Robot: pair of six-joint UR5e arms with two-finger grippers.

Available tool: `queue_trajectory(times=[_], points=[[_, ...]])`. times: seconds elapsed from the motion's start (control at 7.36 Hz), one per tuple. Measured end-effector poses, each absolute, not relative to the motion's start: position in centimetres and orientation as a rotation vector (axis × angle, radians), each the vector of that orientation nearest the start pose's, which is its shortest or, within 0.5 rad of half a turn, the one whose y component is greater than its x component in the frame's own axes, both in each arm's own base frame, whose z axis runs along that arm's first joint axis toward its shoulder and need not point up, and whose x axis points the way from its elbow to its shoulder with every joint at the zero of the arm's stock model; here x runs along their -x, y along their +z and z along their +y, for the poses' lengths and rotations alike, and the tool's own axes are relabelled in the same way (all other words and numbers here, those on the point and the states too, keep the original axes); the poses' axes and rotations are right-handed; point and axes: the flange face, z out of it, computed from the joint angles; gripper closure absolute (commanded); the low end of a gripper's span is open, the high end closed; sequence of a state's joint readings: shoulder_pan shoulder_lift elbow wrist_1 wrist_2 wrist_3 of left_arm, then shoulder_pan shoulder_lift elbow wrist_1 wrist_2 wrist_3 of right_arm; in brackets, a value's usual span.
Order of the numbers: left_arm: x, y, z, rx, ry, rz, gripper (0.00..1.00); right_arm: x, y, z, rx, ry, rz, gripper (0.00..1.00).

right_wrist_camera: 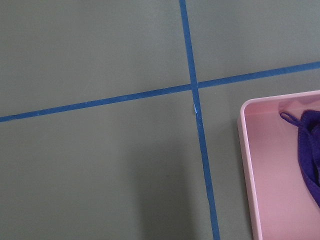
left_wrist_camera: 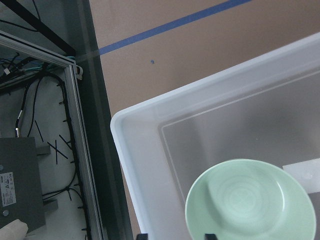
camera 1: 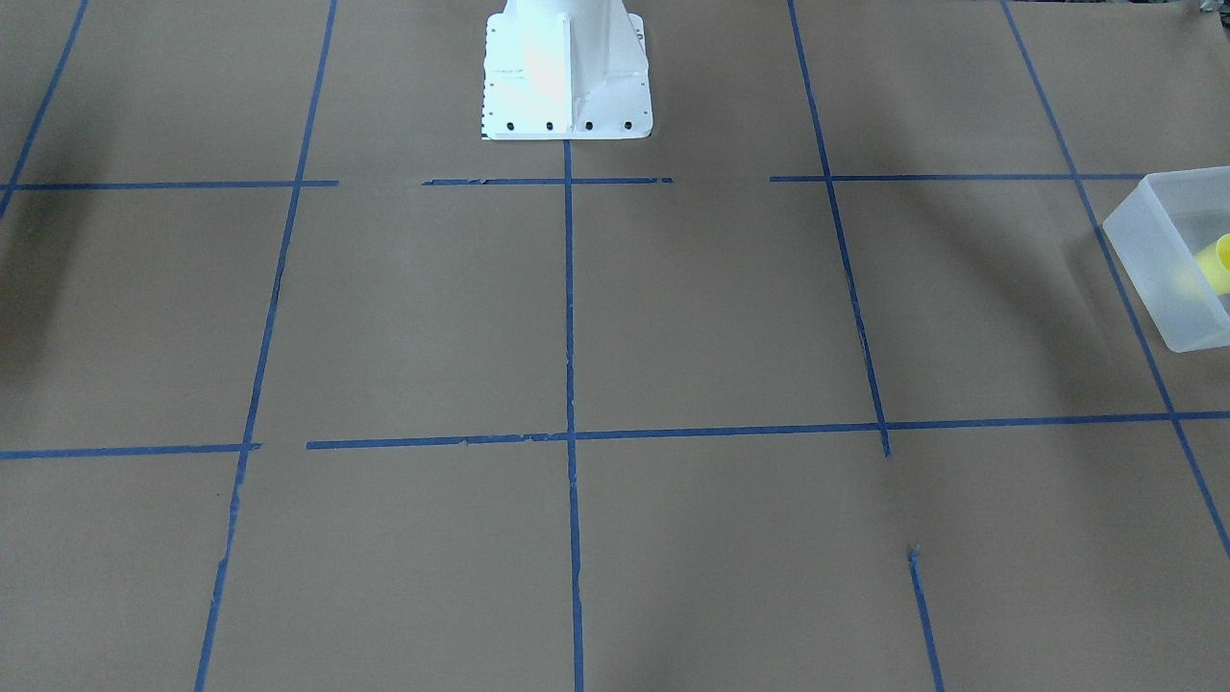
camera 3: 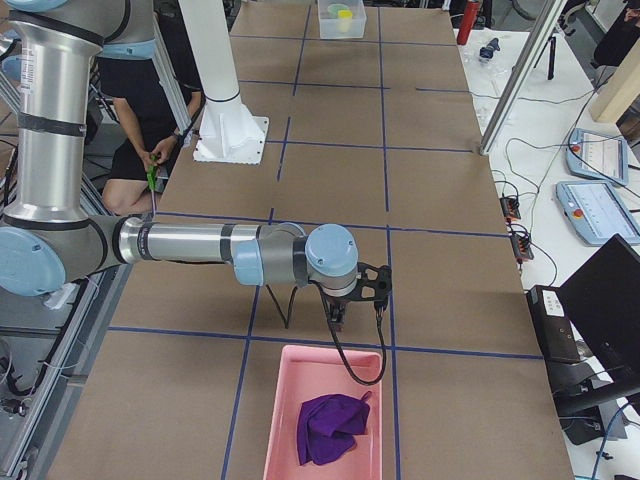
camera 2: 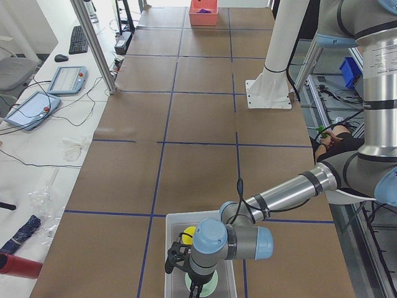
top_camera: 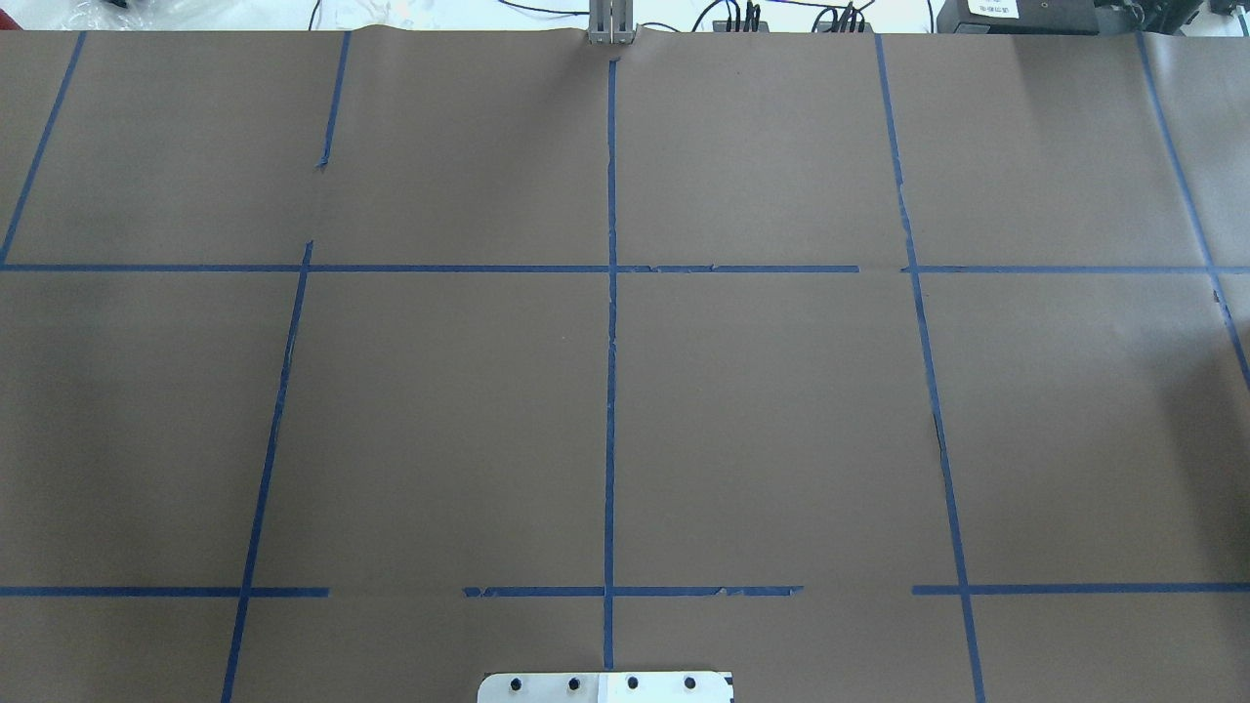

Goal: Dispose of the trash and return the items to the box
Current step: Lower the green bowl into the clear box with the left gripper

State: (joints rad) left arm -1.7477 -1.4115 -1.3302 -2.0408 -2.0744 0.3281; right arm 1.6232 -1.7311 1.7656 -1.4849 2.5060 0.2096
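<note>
The frosted whitish box [camera 1: 1153, 255] stands at the table's end on my left, and the yellow cup [camera 1: 1217, 263] lies in it. In the exterior left view the cup [camera 2: 188, 234] lies in the box [camera 2: 175, 276] beside a pale green bowl [camera 2: 209, 285]. My left gripper [camera 2: 196, 287] hangs over that bowl. In the left wrist view the gripper [left_wrist_camera: 176, 236] shows only two dark tips set apart at the bottom edge, with the bowl [left_wrist_camera: 250, 202] below them in the box [left_wrist_camera: 135, 130]. My right gripper [camera 3: 342, 318] hovers over bare table; I cannot tell whether it is open or shut.
A pink bin [camera 3: 290, 420] holding a purple cloth [camera 3: 328, 425] stands at the table's end on my right, just beyond the right gripper. It also shows in the right wrist view [right_wrist_camera: 247, 165]. Blue tape lines grid the brown table. The white robot base [camera 1: 567, 67] stands mid-table.
</note>
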Motion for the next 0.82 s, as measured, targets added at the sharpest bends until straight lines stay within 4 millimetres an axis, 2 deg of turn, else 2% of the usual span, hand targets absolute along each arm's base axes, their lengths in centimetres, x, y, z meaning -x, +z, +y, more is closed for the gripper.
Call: queue_trajectory(times=[0.27, 0.41, 0.68, 0.82], points=[[16.0, 77.0, -40.5, -0.270, 0.143, 0.504, 0.00, -7.5, 61.5, -42.7, -0.038, 0.183, -0.937, 0.00], [16.2, 73.8, -42.7, -0.285, 0.103, 0.544, 0.00, -7.3, 61.6, -42.8, -0.037, 0.179, -0.932, 0.00], [16.6, 66.2, -47.3, -0.276, 0.002, 0.588, 0.00, -7.1, 61.6, -42.9, -0.034, 0.174, -0.927, 0.00], [16.0, 63.0, -48.8, -0.263, -0.041, 0.622, 0.00, -7.0, 61.6, -42.9, -0.034, 0.172, -0.927, 0.00]])
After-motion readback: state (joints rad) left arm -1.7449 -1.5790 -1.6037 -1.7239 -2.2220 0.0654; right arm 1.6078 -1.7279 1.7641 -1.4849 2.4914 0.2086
